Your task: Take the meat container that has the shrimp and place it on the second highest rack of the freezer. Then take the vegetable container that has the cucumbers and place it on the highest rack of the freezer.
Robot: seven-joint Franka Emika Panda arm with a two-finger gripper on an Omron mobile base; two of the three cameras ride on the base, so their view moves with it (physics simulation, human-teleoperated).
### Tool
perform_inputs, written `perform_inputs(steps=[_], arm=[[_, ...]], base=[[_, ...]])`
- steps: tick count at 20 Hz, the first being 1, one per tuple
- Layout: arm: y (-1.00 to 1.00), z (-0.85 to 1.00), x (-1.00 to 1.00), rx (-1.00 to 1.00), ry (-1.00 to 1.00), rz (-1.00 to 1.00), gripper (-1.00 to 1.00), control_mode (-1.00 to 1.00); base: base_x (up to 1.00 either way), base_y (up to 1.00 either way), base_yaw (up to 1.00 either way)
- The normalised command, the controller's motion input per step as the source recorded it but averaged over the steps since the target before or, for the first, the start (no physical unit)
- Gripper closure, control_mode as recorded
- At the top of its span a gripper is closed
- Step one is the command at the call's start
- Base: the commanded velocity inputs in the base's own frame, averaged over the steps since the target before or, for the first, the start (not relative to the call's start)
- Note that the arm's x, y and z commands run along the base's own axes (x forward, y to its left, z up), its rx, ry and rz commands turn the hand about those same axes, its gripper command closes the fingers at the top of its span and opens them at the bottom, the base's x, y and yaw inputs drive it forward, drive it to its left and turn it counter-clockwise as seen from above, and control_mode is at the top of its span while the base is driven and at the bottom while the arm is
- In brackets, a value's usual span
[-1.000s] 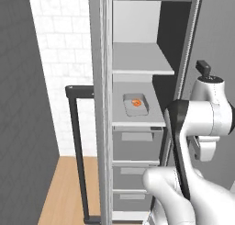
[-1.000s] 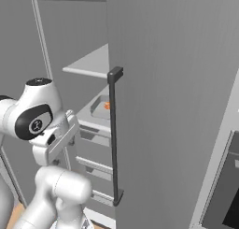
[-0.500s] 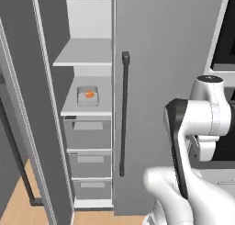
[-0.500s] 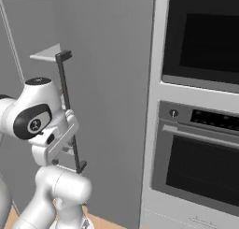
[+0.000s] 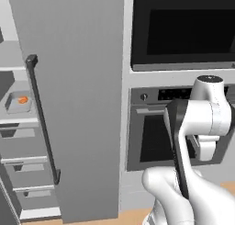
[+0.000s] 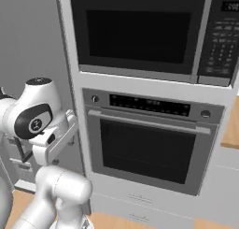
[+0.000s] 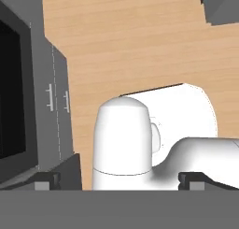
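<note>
The meat container with the shrimp (image 5: 19, 103) is a clear tub with an orange lump inside. It rests on a rack inside the open freezer (image 5: 18, 173), at the far left of the left base view, one level below a grey shelf. My gripper (image 7: 123, 180) is open and empty, its two dark fingertips (image 7: 46, 180) wide apart, and it looks down at the wood floor, far from the freezer. The arm is folded close to the base. The vegetable container with the cucumbers is out of view.
The grey freezer door (image 5: 82, 104) with its long dark handle (image 5: 43, 123) stands between the shelves and the wall oven (image 6: 149, 139). A microwave (image 6: 140, 32) sits above the oven. Wood floor (image 7: 130, 41) lies below the hand, and a counter edge (image 6: 232, 125) shows at right.
The whole picture has swept sideways, so the base has turned. The freezer now sits at the left edge and the oven stack fills the front. The gripper stays open.
</note>
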Motion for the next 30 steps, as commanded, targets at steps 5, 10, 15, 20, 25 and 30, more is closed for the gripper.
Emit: perform_inputs(steps=[5,10,15,20,25,30], arm=[[0.00,0.00,0.00,0.00,0.00,0.00,-1.00,1.00],[0.00,0.00,0.00,0.00,0.00,0.00,-1.00,1.00],[0.00,0.00,0.00,0.00,0.00,0.00,-1.00,1.00],[0.00,0.00,0.00,0.00,0.00,0.00,-1.00,1.00],[0.00,0.00,0.00,0.00,0.00,0.00,-1.00,1.00],[0.00,0.00,0.00,0.00,0.00,0.00,-1.00,1.00]], base=[[0.00,-1.00,-0.21],[0.09,-1.00,-0.18],[0.39,-0.99,-0.10],[0.57,-0.93,-0.09],[0.53,-0.85,-0.08],[0.36,-0.72,-0.02]])
